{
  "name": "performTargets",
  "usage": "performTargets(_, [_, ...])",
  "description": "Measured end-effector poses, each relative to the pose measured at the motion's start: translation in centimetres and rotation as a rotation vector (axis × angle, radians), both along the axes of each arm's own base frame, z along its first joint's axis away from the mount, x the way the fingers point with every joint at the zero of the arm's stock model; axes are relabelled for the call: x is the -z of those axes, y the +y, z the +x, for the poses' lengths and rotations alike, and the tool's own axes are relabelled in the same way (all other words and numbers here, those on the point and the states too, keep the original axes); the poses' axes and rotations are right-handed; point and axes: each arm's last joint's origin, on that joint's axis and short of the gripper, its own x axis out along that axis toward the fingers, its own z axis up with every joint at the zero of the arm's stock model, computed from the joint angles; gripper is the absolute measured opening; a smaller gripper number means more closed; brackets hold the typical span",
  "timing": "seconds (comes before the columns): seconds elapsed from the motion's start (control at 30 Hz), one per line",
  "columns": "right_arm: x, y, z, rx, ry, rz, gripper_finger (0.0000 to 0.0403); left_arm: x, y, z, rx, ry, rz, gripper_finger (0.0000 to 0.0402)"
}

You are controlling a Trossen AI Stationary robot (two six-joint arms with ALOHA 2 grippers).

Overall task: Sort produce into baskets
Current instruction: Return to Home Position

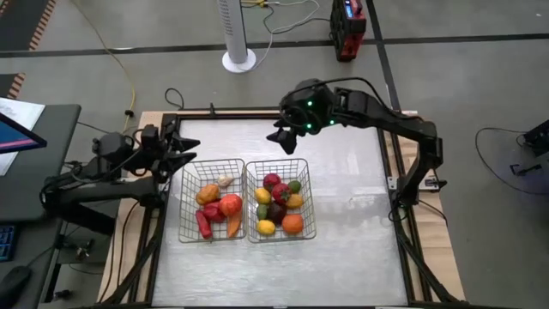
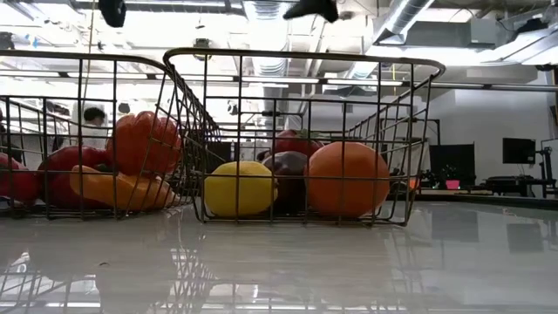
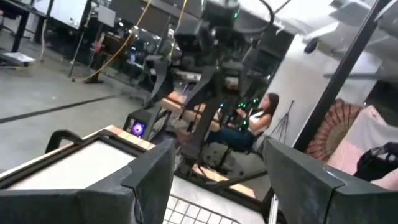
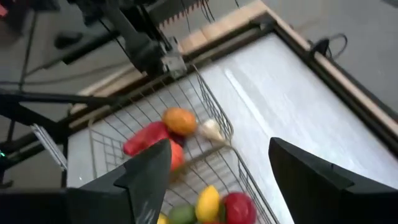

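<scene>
Table (image 1: 352, 197): shiny pale top, wood rim; bare on the right half & along the near edge.
R arm (image 1: 403, 129): comes in from the right edge, bends twd the far edge; green lights at the wrist.
L arm (image 1: 86, 184): lies outside the left edge, pointing in over it.
L basket (image 1: 196, 170): wire, square, just inside the left edge, abt midway btw far & near edges.
R basket (image 1: 306, 172): same kind, side by side w/ the L basket, walls touching or nearly so.
R gripper (image 1: 283, 140): hangs above the R basket's far rim; fingers (image 4: 311, 180) spread wide, nothing btw them.
L gripper (image 1: 190, 151): over the L basket's far-left corner, by the table's left edge; fingers (image 3: 146, 180) wide apart, holding nothing.
L basket load: orange pumpkin (image 1: 208, 193), round red piece (image 1: 230, 205), long red pepper (image 1: 203, 223), carrot (image 1: 234, 226), whitish bulb (image 1: 226, 181).
R basket load: orange (image 1: 292, 224) at the near-right corner, lemon (image 1: 267, 227) beside it, dark red piece (image 1: 277, 210) mid, red apple (image 1: 271, 181) & small green piece (image 1: 294, 185) at the far side.
Person (image 3: 258, 118): seated in the room beyond the table.
</scene>
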Motion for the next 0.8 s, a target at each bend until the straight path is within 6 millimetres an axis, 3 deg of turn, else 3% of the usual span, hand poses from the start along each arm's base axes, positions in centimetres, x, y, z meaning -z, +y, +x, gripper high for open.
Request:
performTargets(0.13, [2.6,0.0,-0.1,0.029,0.06,0.037,0.0291,1.4,-0.1,-0.6,-0.009,-0.009,-0.034,0.0234])
performTargets(0.3, [6.8,0.6,-0.7,0.085,0.016,0.127,0.0291,1.9,-0.2,-1.4,-0.035,-0.041,-0.031,0.0234])
performTargets(0.47, [10.6,1.6,-1.9,0.139,-0.073,0.241,0.0291,4.7,-0.1,-1.1,-0.02,-0.038,-0.115,0.0234])
performTargets(0.6, [12.1,2.8,-3.3,0.189,-0.155,0.299,0.0291,6.7,-0.1,-0.8,0.005,-0.036,-0.184,0.0234])
performTargets(0.8, [13.2,5.4,-6.1,0.255,-0.239,0.251,0.0291,9.0,0.1,-0.7,-0.067,-0.018,-0.218,0.0234])
